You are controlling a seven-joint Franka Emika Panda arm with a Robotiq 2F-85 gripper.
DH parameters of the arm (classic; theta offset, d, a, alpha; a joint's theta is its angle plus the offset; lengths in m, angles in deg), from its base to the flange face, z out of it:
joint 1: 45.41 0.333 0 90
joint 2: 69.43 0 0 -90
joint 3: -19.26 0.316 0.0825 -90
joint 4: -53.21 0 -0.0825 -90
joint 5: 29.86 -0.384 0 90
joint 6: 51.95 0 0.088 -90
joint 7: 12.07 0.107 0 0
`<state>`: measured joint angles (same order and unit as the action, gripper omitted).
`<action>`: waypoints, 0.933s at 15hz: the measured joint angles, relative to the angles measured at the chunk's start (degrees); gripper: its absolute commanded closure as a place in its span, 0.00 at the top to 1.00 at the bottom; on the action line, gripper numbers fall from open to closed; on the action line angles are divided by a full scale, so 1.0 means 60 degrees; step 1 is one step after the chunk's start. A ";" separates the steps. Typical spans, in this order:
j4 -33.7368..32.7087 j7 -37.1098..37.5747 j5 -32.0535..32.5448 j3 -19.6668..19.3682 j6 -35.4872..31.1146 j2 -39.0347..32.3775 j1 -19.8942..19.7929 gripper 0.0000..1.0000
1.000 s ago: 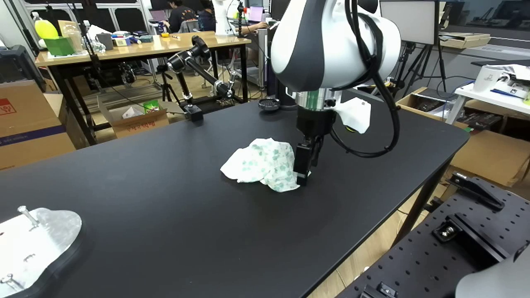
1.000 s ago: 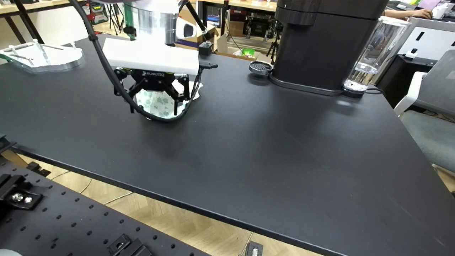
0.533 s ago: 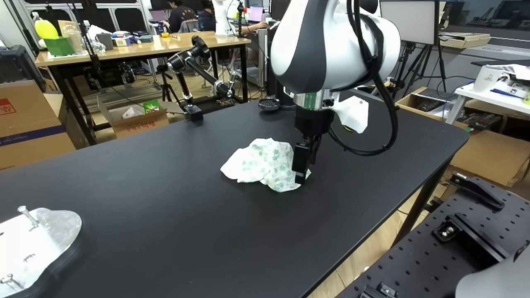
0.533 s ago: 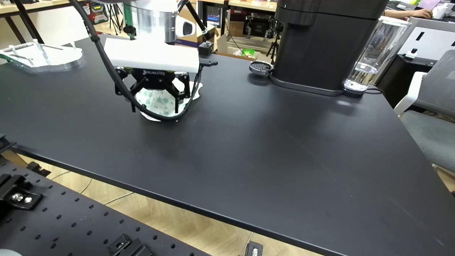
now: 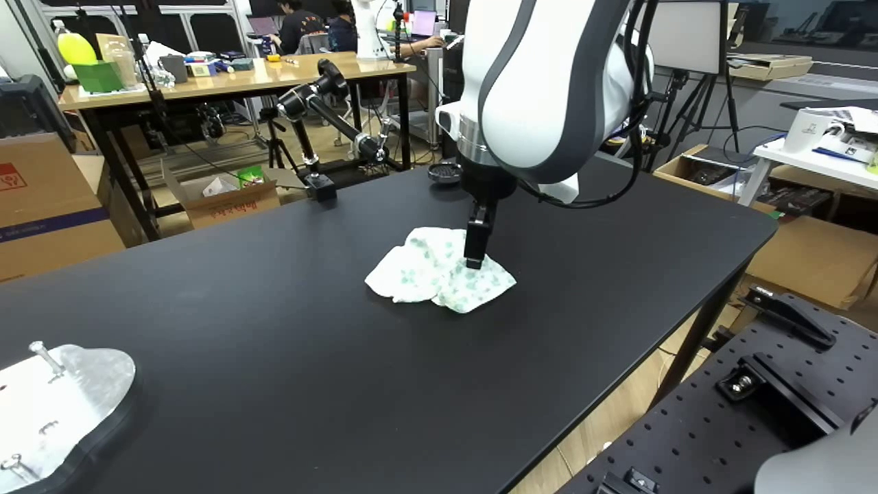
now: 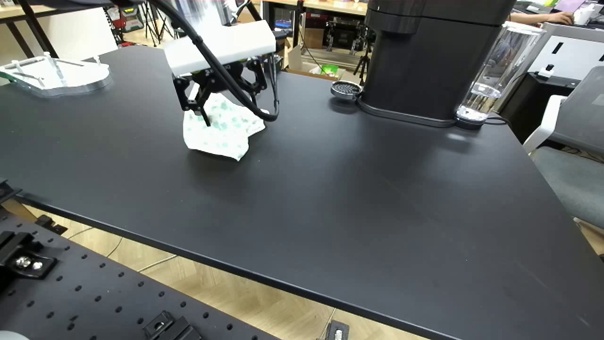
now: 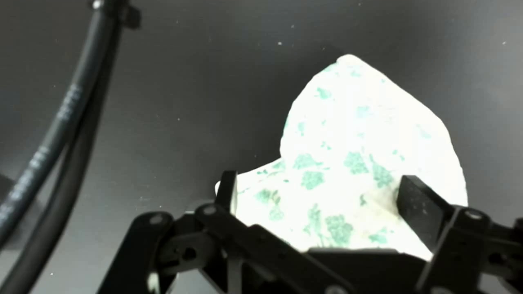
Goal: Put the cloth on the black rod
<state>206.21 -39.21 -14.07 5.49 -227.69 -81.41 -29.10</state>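
Observation:
A white cloth with green leaf print lies crumpled on the black table in both exterior views (image 5: 415, 274) (image 6: 217, 139). It also fills much of the wrist view (image 7: 359, 122). My gripper (image 5: 473, 263) is over the cloth, tilted, with its fingers pointing down. It is open in the wrist view (image 7: 318, 179), with cloth spread below and between the fingers. Whether the fingertips touch the cloth I cannot tell. A black jointed rod (image 5: 343, 123) stands clamped at the table's far edge. My arm mostly hides it in an exterior view, and it is outside the wrist view.
A clear and white plate with bolts (image 5: 75, 391) lies at a table end. A black machine (image 6: 424, 71) with a clear tank (image 6: 495, 71) and a round grille (image 6: 346, 89) stands on the far side. A cable loop (image 6: 236, 89) hangs beside the gripper.
My gripper has moved away from the cloth's near edge toward its middle and the far side, and has tilted and turned. More of the cloth's near part shows, with its edge slightly shifted.

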 measured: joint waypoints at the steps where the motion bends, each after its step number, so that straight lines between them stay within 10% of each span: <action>1: -0.0104 0.0005 -0.0033 0.0021 -0.0002 -0.0100 0.0125 0.74; 14: -0.0660 0.0117 0.0014 0.2657 -0.0097 -0.0828 -0.1802 0.00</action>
<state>202.25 -38.51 -13.99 21.43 -228.27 -86.38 -39.91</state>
